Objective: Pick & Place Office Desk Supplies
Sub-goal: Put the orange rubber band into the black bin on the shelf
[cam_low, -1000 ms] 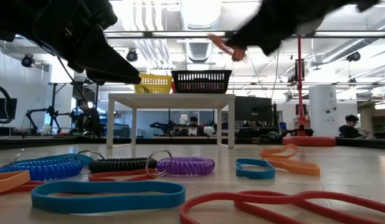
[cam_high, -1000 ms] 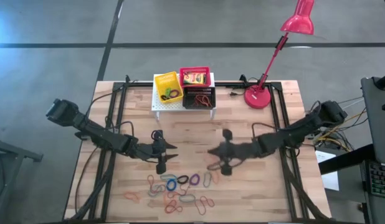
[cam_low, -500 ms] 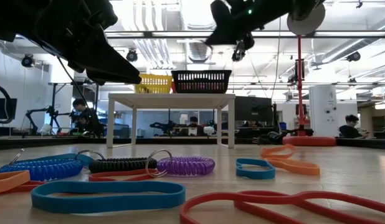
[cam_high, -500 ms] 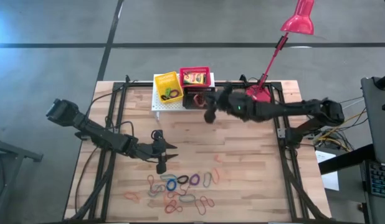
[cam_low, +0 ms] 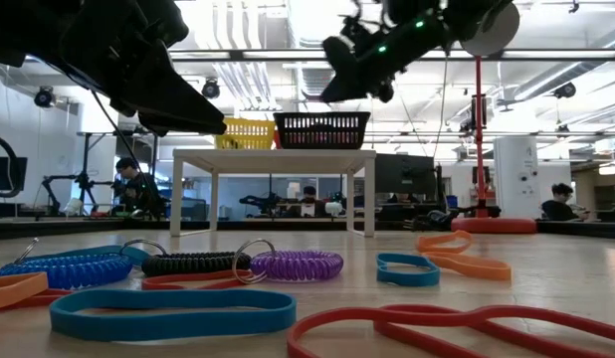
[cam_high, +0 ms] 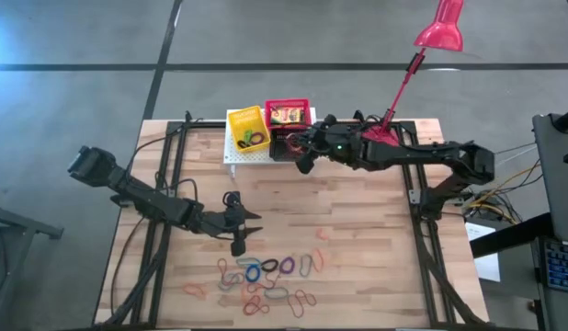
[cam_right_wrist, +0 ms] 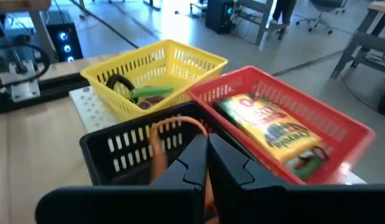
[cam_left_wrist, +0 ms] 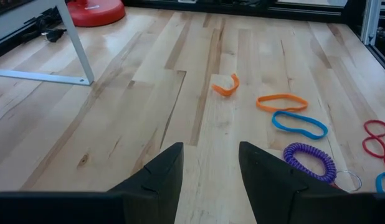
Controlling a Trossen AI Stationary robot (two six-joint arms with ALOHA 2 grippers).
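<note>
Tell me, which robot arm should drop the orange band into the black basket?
The right one. The right gripper hangs over the black mesh basket, pinching the thin orange elastic loop. The left gripper waits open, low over the wooden table near the pile of loops.

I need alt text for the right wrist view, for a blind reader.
The right end effector, shut on an orange elastic loop, hangs above a black mesh basket. Behind stand a yellow basket and a red basket holding a crayon box.
</note>
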